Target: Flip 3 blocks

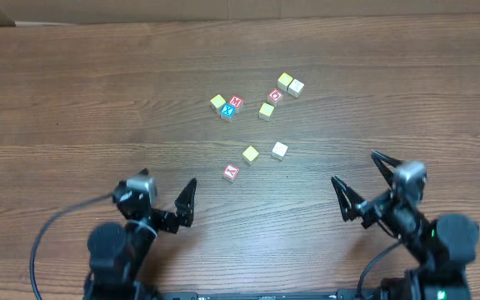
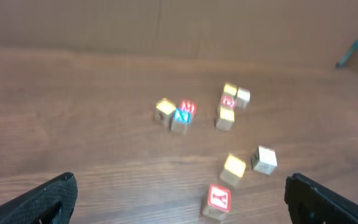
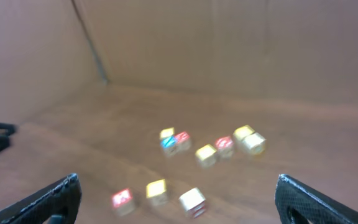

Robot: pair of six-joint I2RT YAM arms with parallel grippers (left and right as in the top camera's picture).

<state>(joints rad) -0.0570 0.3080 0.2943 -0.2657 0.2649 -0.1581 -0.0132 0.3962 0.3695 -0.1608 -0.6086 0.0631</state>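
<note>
Blocks of the task lie apart near the middle of the table (image 1: pixel 73 83): Y block (image 1: pixel 230 172) nearest the robot, yellow block (image 1: pixel 250 153) just beyond it, white block (image 1: pixel 279 150) to the right of that. Behind them sit two clusters, M cube (image 1: pixel 235 102) against X cube (image 1: pixel 227 112) with a yellow cube (image 1: pixel 217 102) just beside, and O cube (image 1: pixel 275 96) among three pale ones; the task's three are the closest things to both claws. Left claw (image 2: pixel 180 183) and right claw (image 1: pixel 354 169) stand spread wide and empty, well short of every block.
</note>
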